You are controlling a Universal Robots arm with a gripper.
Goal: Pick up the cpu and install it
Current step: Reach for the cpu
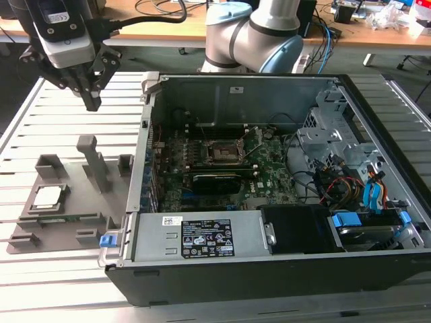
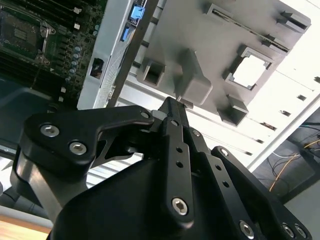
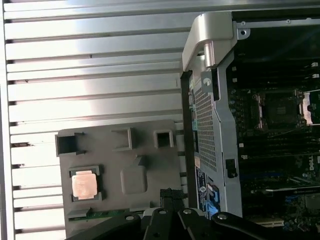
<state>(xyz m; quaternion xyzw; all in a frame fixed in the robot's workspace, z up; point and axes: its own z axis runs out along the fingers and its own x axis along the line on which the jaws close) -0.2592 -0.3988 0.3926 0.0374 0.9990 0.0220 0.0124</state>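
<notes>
I've nothing done yet: my gripper (image 1: 92, 102) hangs empty, fingers pinched together, over the tray (image 1: 79, 202); the cpu (image 1: 48, 196) lies near its edge, uninstalled

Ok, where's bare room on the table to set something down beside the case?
Bare slatted table lies on the near side of the grey fixture tray, at the exterior view's left of the computer case, and again beyond the tray. Crowded: the tray's posts and cpu, and the cables inside the case at that view's right.
</notes>
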